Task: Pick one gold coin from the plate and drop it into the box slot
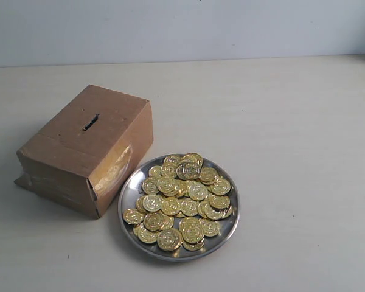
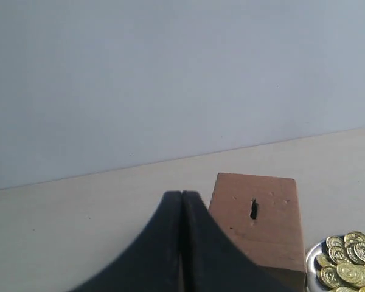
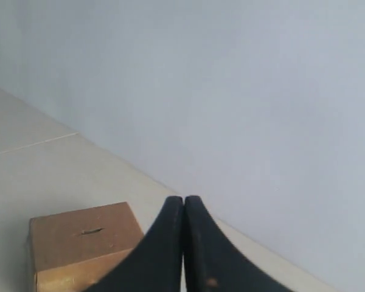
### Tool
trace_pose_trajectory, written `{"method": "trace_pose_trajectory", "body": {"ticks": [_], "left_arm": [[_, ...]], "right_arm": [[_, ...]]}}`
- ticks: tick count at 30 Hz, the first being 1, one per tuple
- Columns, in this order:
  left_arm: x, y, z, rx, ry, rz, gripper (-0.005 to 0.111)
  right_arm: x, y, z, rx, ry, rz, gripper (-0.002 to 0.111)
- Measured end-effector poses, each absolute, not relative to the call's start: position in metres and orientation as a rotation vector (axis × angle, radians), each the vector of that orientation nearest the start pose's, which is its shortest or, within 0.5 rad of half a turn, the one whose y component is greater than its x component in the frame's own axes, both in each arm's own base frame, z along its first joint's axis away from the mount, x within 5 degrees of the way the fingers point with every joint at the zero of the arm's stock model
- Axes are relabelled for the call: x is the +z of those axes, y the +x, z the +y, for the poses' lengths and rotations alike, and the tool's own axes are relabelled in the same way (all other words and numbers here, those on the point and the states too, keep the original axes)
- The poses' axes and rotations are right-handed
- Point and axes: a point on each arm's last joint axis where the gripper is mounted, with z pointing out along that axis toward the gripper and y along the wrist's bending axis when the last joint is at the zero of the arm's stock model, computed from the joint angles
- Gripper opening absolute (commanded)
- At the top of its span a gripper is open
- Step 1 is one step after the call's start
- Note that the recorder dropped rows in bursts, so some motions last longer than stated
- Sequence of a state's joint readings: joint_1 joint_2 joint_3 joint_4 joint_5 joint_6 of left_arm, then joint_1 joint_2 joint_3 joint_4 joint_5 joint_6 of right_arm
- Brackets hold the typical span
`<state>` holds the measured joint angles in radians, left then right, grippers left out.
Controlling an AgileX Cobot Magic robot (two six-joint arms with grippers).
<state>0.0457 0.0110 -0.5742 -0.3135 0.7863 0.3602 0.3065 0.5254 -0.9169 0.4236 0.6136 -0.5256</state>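
Note:
A brown cardboard box lies left of centre on the table, its dark slot cut in the top panel. Right beside it stands the silver plate, heaped with several gold coins. Neither gripper appears in the exterior view. In the left wrist view my left gripper is shut with nothing in it, well back from the box, the slot and the coins. My right gripper is shut and empty too, away from the box and slot.
The pale table stretches wide to the right of the plate and behind the box. A plain light wall closes off the back edge.

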Motion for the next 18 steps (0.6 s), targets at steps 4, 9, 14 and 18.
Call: {"method": "trace_pose_trajectory", "body": {"ticks": [4,9,14,18], "left_arm": [[0.324,-0.008,-0.021,-0.048,0.230,1.653,0.000],[0.324,-0.008,-0.021,-0.051,0.230,1.653,0.000],[0.324,-0.008,-0.021,-0.049,0.231,1.653,0.000],[0.324,-0.008,-0.021,-0.049,0.231,1.653,0.000]], "right_arm": [[0.429,0.050,0.037,0.276,-0.529,1.521,0.000],[0.432,0.034,0.030,0.222,-0.464,1.474,0.000],[0.434,0.009,0.023,0.134,-0.384,1.404,0.000],[0.434,-0.022,0.022,0.067,-0.336,1.312,0.000]]}}
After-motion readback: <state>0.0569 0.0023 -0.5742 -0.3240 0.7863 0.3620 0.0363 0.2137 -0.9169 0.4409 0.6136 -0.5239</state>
